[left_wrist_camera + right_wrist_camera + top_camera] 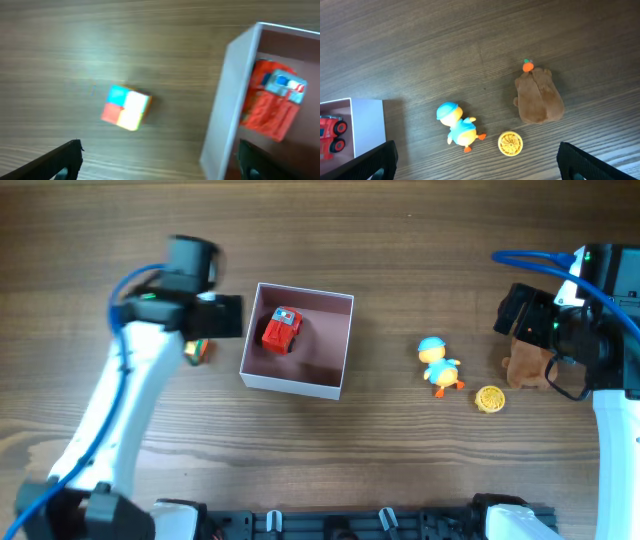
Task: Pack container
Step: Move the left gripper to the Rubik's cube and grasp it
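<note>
Dark wood-grain surface, with the container (292, 384) sitting left of centre. It holds only a red toy truck (282, 329), toward its left side. Your left jaws stand wide open above the surface. A multicoloured cube (126, 107) lies below them, just beside the container's left wall but not touching it. That closeness is your first risk: come down with the jaws this wide and one finger may catch the thin white wall and shove or tip the box.

Well to the right, your right jaws are also fully open and holding nothing. They hang over a duck toy (457, 127), a yellow disc (510, 143) and a brown plush (539, 96), all near one another. A wide approach to any one could knock its neighbour away. The flat disc looks likely to slip a pinch. If both arms head to the container together, they may collide.
</note>
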Robot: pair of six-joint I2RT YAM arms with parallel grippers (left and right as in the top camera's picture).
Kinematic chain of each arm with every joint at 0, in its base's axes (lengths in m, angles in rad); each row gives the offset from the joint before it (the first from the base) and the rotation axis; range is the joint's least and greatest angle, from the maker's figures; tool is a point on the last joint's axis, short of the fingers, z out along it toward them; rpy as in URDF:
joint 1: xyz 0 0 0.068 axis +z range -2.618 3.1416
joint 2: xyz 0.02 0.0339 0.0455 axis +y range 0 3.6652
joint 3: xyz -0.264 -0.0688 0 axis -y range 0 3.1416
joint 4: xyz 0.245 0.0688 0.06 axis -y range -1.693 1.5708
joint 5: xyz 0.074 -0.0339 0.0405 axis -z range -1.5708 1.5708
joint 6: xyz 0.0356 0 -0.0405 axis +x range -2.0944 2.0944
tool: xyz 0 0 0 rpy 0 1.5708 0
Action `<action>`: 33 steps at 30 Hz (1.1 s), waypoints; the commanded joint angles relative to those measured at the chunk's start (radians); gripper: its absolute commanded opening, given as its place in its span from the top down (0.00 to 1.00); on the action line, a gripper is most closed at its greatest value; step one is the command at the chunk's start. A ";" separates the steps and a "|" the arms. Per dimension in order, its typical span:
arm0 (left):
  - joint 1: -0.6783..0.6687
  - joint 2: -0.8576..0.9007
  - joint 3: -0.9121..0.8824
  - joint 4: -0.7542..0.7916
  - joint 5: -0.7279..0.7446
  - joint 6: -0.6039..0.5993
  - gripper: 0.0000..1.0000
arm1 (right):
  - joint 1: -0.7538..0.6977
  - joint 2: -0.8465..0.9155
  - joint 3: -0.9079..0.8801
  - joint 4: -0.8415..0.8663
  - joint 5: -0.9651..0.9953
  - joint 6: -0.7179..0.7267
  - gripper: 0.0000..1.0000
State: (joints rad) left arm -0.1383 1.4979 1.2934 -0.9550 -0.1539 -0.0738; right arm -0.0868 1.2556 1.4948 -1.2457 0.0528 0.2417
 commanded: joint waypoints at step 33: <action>0.238 0.422 -0.016 0.129 0.183 0.410 0.21 | -0.002 0.048 -0.005 0.002 -0.009 -0.006 0.00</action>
State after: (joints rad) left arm 0.1017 1.9018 1.2926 -0.8284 0.0280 0.3191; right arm -0.0868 1.2968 1.4948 -1.2457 0.0528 0.2417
